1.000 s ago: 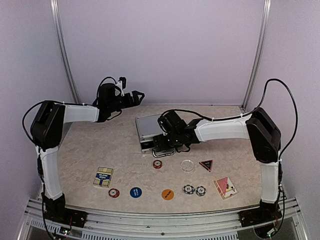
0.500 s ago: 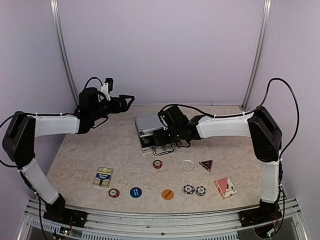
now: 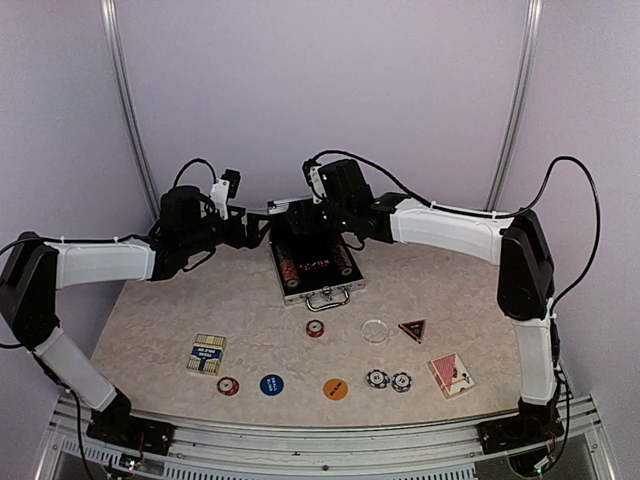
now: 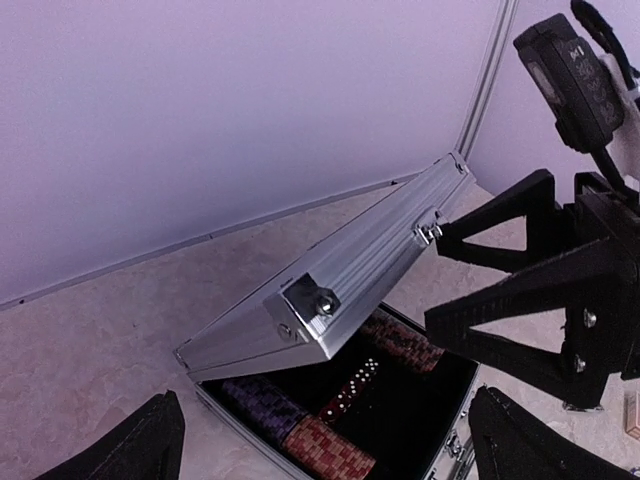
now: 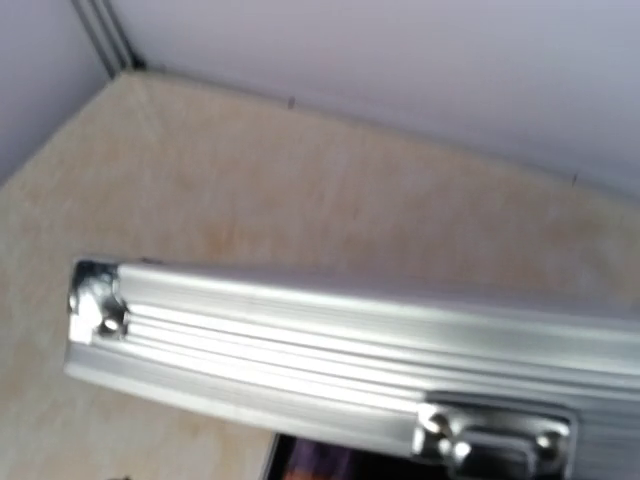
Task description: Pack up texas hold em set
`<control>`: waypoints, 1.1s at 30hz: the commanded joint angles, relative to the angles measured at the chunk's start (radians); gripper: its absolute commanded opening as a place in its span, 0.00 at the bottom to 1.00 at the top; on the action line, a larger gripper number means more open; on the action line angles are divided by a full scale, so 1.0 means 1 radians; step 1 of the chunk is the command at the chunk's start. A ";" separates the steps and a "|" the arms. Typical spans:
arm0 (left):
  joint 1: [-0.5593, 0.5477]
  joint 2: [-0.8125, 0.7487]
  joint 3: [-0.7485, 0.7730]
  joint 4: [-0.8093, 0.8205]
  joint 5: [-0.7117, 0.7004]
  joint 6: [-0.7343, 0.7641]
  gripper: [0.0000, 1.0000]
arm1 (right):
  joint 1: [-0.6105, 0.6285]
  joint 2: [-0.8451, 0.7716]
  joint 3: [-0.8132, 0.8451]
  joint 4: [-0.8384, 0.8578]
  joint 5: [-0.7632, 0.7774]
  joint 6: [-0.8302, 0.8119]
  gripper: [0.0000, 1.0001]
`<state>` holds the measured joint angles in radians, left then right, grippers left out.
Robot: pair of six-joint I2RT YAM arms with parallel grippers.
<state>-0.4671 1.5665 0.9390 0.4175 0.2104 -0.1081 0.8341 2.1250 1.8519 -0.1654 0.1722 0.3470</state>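
The silver case [image 3: 318, 288] lies at mid table with its lid [image 3: 290, 212] raised. Rows of chips [image 4: 320, 445] and red dice [image 4: 352, 385] lie in the black lining. My right gripper [image 3: 302, 216] is at the lid's front edge. In the left wrist view its fingers [image 4: 500, 215] stand apart, and the edge by the latch rests on one tip. My left gripper [image 3: 258, 229] hovers open just left of the lid, touching nothing. Near the front lie two card decks [image 3: 206, 353] [image 3: 451, 374], loose chips [image 3: 377, 378], a blue disc [image 3: 271, 384], an orange disc [image 3: 336, 388], a clear disc [image 3: 375, 331] and a dark triangle [image 3: 411, 328].
The back wall [image 3: 320, 100] stands close behind the raised lid. Metal posts [image 3: 128, 120] [image 3: 515, 110] rise at the back corners. The case's handle [image 3: 328, 296] points to the front. A striped chip [image 3: 315, 328] lies just in front of the handle.
The lid has gone from shut to raised, lifted up and back by the right gripper. My left arm swung toward the front, to the lid's left side.
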 commanded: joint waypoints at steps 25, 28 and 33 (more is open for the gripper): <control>0.025 0.266 0.319 -0.016 -0.240 0.048 0.99 | -0.118 0.318 0.404 0.033 0.028 -0.159 0.83; 0.025 0.331 0.414 -0.056 -0.239 0.051 0.99 | -0.118 0.288 0.339 0.032 -0.011 -0.146 0.83; 0.028 0.423 0.535 -0.089 -0.227 0.013 0.99 | -0.112 0.172 0.110 0.068 -0.051 -0.112 0.83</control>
<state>-0.4435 1.9274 1.3991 0.3721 -0.0162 -0.0666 0.7235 2.3909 2.1113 -0.1192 0.1661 0.2031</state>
